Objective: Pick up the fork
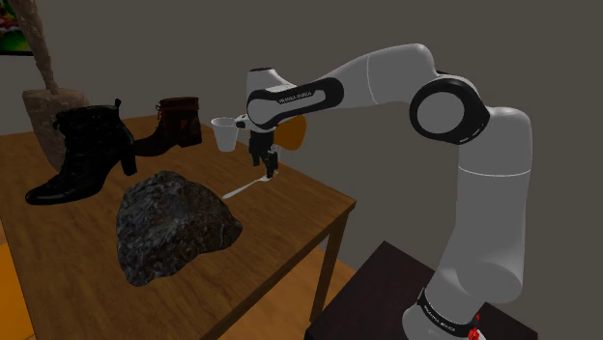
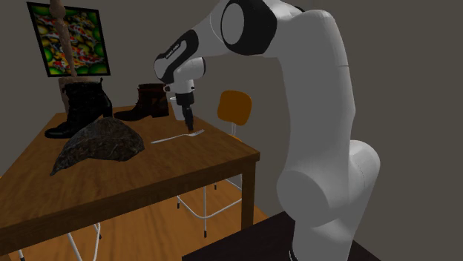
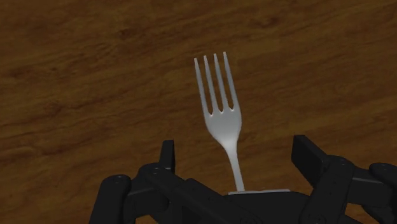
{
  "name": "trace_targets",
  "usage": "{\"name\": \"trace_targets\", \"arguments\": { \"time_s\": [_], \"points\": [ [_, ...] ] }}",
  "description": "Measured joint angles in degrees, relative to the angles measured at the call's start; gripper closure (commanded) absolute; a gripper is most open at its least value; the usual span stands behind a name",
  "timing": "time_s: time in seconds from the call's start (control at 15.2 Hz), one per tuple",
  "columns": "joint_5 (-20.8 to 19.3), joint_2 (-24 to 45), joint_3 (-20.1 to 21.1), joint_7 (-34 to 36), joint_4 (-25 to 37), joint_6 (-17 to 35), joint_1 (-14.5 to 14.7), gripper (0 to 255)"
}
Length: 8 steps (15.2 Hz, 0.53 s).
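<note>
Just above fork (image 2: 176, 138), hand (image 2: 189, 123) fingers apart, table (image 2: 185, 163) edge near

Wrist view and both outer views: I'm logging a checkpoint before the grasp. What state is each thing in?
Fork: lying flat on the table, not held.
Gripper: open, straddling the fork's handle.
Black boot: upright.
Brown boot: upright.
White cup: upright.
Rock: resting on the table.

Handle of fork (image 3: 221, 108) behind hand (image 3: 236, 153)
</note>
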Motion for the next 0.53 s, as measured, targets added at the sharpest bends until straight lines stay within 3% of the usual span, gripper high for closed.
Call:
{"name": "trace_targets", "arguments": {
  "time_s": [0.33,0.4,0.53],
  "points": [
    [-0.1,1.4,0.0,0.0,-1.9,3.2,0.0,0],
    [-0.1,1.4,0.0,0.1,-2.1,3.5,0.0,255],
    [0.0,1.1,0.1,0.1,-2.1,3.0,0.0,255]
  ]
}}
